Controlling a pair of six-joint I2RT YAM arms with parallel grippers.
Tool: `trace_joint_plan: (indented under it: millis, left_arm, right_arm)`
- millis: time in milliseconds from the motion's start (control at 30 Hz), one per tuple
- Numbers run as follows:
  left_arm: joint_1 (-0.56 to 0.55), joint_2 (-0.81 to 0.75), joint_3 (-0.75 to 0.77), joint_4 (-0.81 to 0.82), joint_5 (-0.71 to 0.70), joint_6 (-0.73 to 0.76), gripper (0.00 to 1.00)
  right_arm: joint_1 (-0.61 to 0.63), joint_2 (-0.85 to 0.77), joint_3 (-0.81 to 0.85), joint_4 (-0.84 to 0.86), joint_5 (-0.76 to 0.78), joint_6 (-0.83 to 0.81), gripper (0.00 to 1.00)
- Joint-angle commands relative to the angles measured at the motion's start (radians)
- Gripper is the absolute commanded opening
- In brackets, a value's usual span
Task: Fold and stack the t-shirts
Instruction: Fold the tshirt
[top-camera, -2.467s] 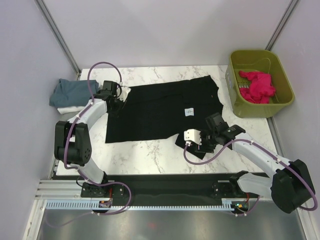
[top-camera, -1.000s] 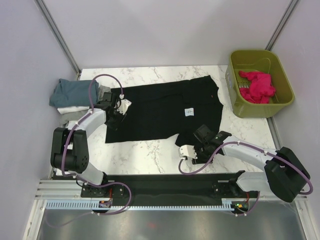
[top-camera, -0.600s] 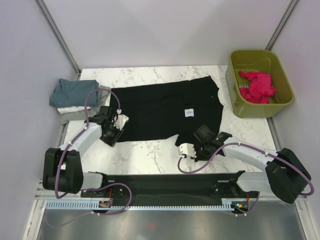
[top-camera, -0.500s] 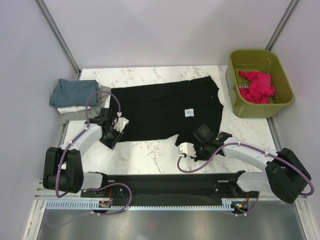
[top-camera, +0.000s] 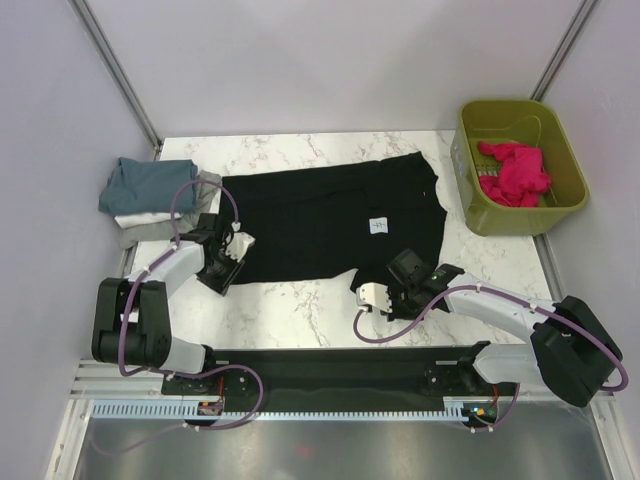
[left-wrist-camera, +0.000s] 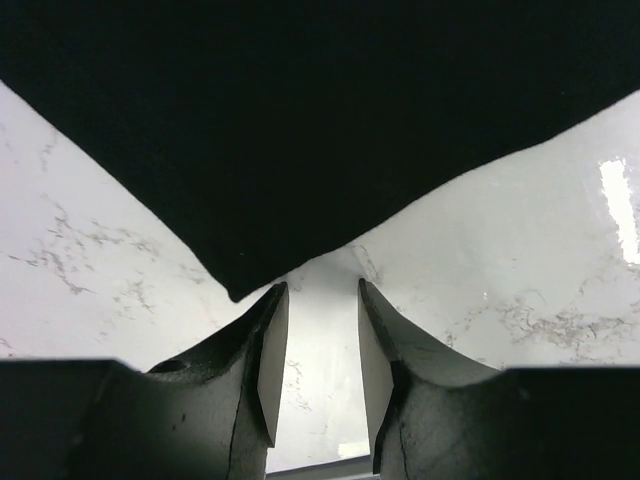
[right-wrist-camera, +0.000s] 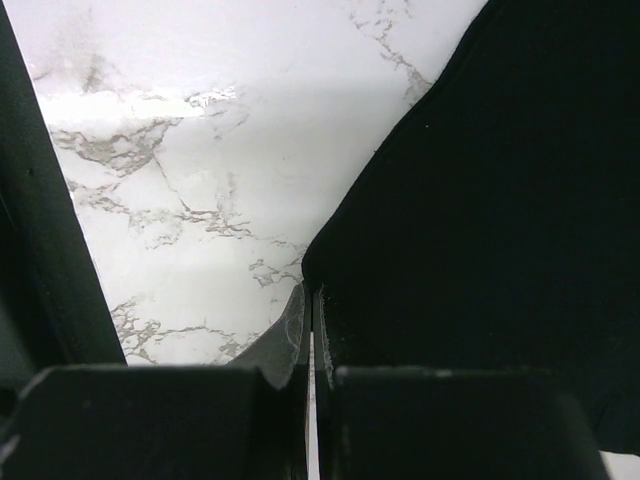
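Observation:
The large black t-shirt (top-camera: 320, 215) lies spread flat on the marble table (top-camera: 300, 310), its small white label (top-camera: 378, 225) facing up. My left gripper (top-camera: 220, 275) (left-wrist-camera: 318, 285) is open, low over the marble at the shirt's near-left corner (left-wrist-camera: 237, 292), which sits just off the left fingertip (left-wrist-camera: 276, 292); nothing is between the fingers. My right gripper (top-camera: 384, 300) (right-wrist-camera: 310, 296) is shut at the shirt's near-right corner (right-wrist-camera: 312, 262), its tips pinching the hem there. Folded teal-blue (top-camera: 145, 182), white (top-camera: 135, 216) and grey (top-camera: 205, 184) t-shirts are piled at the far left.
An olive-green basket (top-camera: 470, 195) holding a bright pink cloth (top-camera: 515, 170) stands at the back right. Purple cables loop over both arms. The table's near edge runs just in front of the grippers.
My left arm has come down from the shirt's far-left side to its near-left corner, still open. My right gripper has shut on the near-right corner.

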Motion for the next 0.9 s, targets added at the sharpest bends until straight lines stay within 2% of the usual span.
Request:
trace_joint_plan:
  millis: [0, 167, 300, 867]
  left_arm:
    - [0.014, -0.029, 0.042, 0.061, 0.0, 0.068, 0.41]
    - [0.017, -0.087, 0.031, 0.081, 0.0, 0.102, 0.4]
    - [0.017, -0.046, 0.025, 0.112, -0.046, 0.104, 0.41]
    - [0.029, 0.043, -0.038, 0.244, -0.076, 0.117, 0.4]
  right_arm:
    - [0.0, -0.002, 0.001, 0.02, 0.02, 0.012, 0.0]
    - [0.0, 0.01, -0.001, 0.027, 0.015, 0.01, 0.0]
    - [0.0, 0.022, 0.004, 0.03, 0.015, 0.009, 0.0]
    - [0.0, 0.022, -0.002, 0.03, 0.029, 0.016, 0.0]
